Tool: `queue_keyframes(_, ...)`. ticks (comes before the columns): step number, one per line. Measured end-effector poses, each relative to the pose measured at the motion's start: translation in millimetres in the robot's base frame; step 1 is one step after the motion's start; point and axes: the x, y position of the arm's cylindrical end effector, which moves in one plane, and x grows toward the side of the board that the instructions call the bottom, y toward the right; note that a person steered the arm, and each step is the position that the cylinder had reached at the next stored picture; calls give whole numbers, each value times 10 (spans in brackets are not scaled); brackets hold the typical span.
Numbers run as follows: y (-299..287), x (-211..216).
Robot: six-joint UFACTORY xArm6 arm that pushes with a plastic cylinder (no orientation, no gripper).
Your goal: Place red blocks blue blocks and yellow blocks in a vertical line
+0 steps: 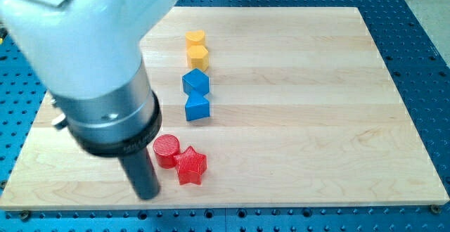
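arm: big white and grey housing fills the upper left of the frame, ending in a dark rod.
my tip (148, 194): lower left of the frame on the wooden board (302, 119), just left of the red blocks, seemingly apart from them; a bare rod with nothing that opens or closes.
red cylinder (166, 150): lower centre-left, touching the red star.
red star (190, 165): just right of and below the cylinder.
blue blocks: a blue cube (196, 82) above a triangular blue block (197, 107), mid frame, close together.
yellow blocks: a rounded yellow block (195, 39) on top, a yellow hexagonal block (197, 56) touching below it, upper centre.
line: yellow and blue form a near vertical column; the reds sit lower and slightly left.
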Motion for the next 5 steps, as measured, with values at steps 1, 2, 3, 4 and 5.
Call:
queue_keyframes(1,131,-203)
queue_keyframes(2,356,-338)
queue_keyframes(3,391,-485)
queue_keyframes(4,111,-423)
queue_keyframes(5,-554,-16)
